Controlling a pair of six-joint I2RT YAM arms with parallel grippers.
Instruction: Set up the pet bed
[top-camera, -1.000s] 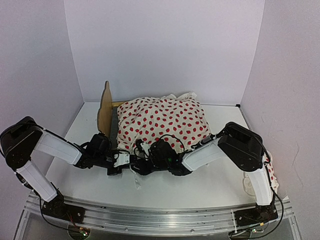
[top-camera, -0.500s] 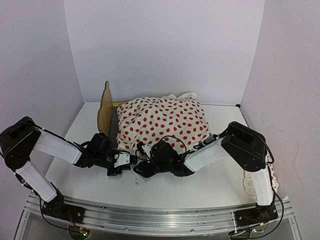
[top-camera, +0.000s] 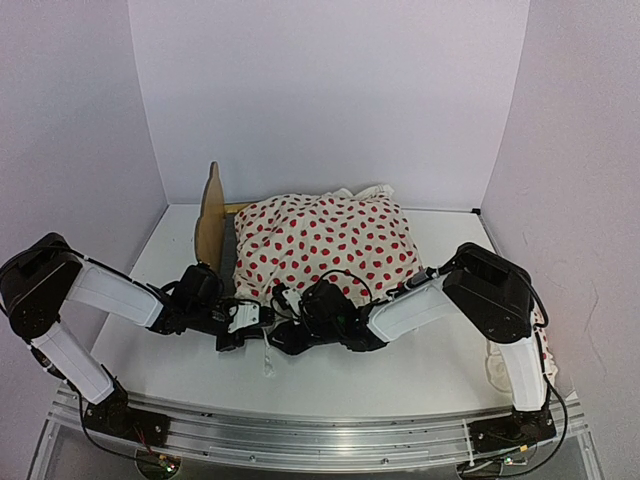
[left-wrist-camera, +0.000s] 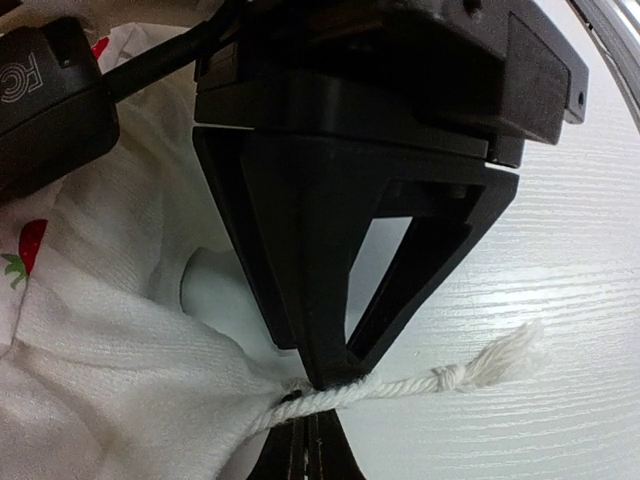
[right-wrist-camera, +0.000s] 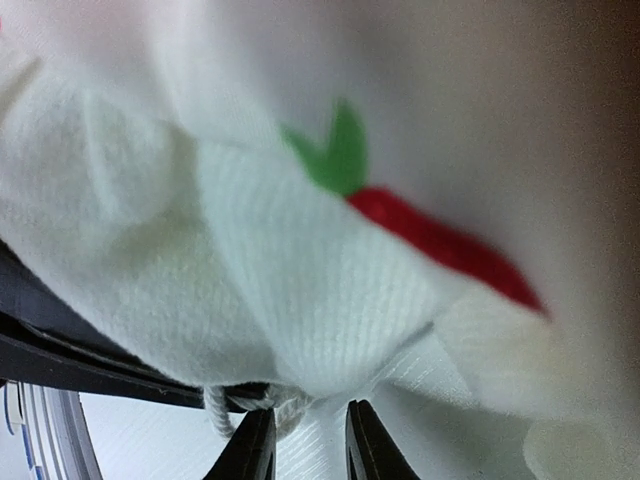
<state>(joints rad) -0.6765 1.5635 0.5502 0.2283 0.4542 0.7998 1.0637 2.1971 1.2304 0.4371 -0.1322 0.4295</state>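
Standing at the 10 o'clock side of the white table (top-camera: 400, 375) in the top view, the pet bed (top-camera: 227, 258) is showing only its plywood headboard (top-camera: 210, 212) and a dark strip beside it. The rest is lying under a puffy white duvet (top-camera: 325, 245) with red dots, which is spreading from the headboard towards 3 o'clock. Both arms are reaching low across the table and meeting at the duvet's 6 o'clock edge, the left gripper (top-camera: 252, 322) coming in from 9 o'clock and the right gripper (top-camera: 284, 338) from 3 o'clock. A white twisted cord (left-wrist-camera: 455, 378) is trailing out of the duvet's hem onto the table, its end fraying. In the left wrist view the left gripper's fingers (left-wrist-camera: 300, 455) are pressing fully together with their tips right at the cord — whether they are actually nipping it I cannot tell. The black tip of the right gripper is meeting the same cord from 12 o'clock. In the right wrist view that gripper's fingers (right-wrist-camera: 255, 445) are standing a little apart with bare table showing between them, holding nothing, and the duvet's edge is bulging just above them.
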